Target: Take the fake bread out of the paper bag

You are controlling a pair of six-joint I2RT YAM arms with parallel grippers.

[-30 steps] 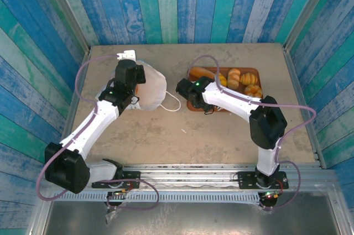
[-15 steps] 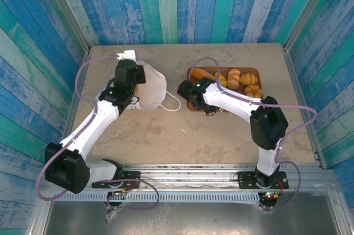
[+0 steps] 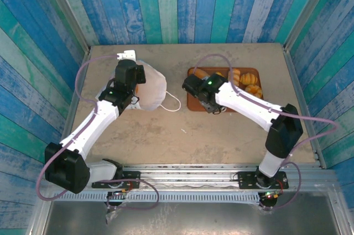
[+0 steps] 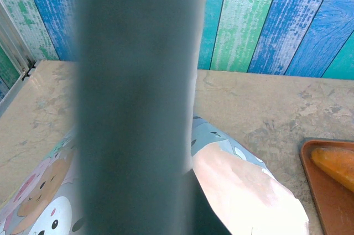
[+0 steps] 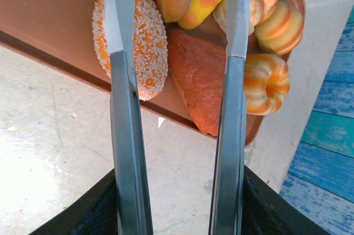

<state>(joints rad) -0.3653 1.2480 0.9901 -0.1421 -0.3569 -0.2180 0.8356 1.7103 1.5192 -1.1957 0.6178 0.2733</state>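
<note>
My right pincer (image 5: 174, 3) hangs open and empty over the tray (image 5: 55, 19) piled with fake bread (image 5: 146, 41), my left pincer (image 4: 138, 135) shut at the paper bag (image 3: 152, 88), whose inside is hidden, so I judge the job nearly done.

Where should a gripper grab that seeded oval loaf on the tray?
Across its narrow middle, probably from above. The loaf lies flat on the tray, so its rounded long sides are exposed. One side faces bare tray; an orange slab sits right beside the other, so that finger likely has little room.
</note>
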